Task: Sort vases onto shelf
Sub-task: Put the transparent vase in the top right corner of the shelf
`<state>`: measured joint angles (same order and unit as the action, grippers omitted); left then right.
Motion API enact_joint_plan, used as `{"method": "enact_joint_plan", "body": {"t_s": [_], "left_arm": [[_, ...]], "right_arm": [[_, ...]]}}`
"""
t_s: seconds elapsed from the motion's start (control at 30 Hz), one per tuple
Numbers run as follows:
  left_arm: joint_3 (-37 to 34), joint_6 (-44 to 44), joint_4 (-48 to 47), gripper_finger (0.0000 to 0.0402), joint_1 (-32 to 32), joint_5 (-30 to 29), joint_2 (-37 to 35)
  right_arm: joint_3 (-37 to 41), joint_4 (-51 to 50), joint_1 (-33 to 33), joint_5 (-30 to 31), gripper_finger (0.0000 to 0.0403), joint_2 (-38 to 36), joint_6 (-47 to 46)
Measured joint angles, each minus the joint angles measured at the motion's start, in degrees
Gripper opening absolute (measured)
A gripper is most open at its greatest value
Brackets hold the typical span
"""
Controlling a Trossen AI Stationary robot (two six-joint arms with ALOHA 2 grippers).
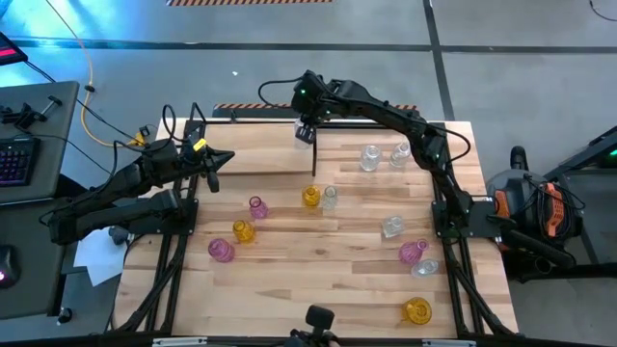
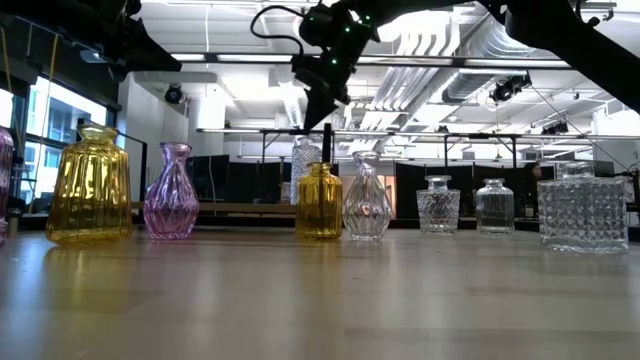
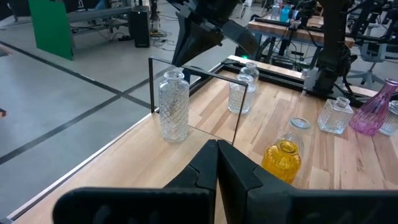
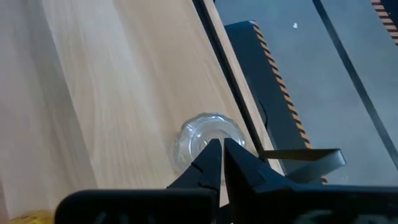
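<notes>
Right gripper (image 1: pixel 305 132) reaches over the far edge of the table (image 1: pixel 318 289), directly above a clear ribbed vase (image 1: pixel 304 136) standing on the shelf (image 1: pixel 260 159); its fingers are pressed together, tips just over the vase's open mouth (image 4: pixel 208 134) in the right wrist view; whether they touch the rim I cannot tell; nothing is pinched.

Left gripper (image 1: pixel 214 176) hangs near the shelf's left end, fingers likewise closed on nothing (image 3: pixel 217 163); from its wrist view the clear ribbed vase (image 3: pixel 173 106) stands upright on the pale board, just beside the black upright rod (image 3: pixel 151 84).

Shelf contents: that one clear vase only, as far as the high view shows; it looks empty, nothing visible inside the glass.

Remaining vases on the tabletop, all upright and apart from the shelf: amber vase (image 1: pixel 310 197) touching or just beside a clear vase (image 1: pixel 330 198) near table centre; pink vase (image 1: pixel 257 207); amber vase (image 1: pixel 243 231); pink vase (image 1: pixel 221 251) toward the left; two clear vases (image 1: pixel 369 157) (image 1: pixel 401 153) at far right; clear square vase (image 1: pixel 391 226); pink vase (image 1: pixel 413 252) with a clear one (image 1: pixel 424 268) just beside it; amber vase (image 1: pixel 417 310) near the front right corner.

Low view: amber (image 2: pixel 88 184) and pink (image 2: pixel 170 192) vases at left; all glass appears empty.
</notes>
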<state>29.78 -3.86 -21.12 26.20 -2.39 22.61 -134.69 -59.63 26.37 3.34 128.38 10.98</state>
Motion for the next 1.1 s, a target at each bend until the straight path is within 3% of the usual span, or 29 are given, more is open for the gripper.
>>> {"method": "enact_joint_plan", "body": {"t_s": [1.1], "left_arm": [[0.00,0.22,0.04,0.0000,0.02,0.02,0.00]], "right_arm": [[3.42,4.26,1.42,-2.19,0.0000,0.07,-0.01]]}}
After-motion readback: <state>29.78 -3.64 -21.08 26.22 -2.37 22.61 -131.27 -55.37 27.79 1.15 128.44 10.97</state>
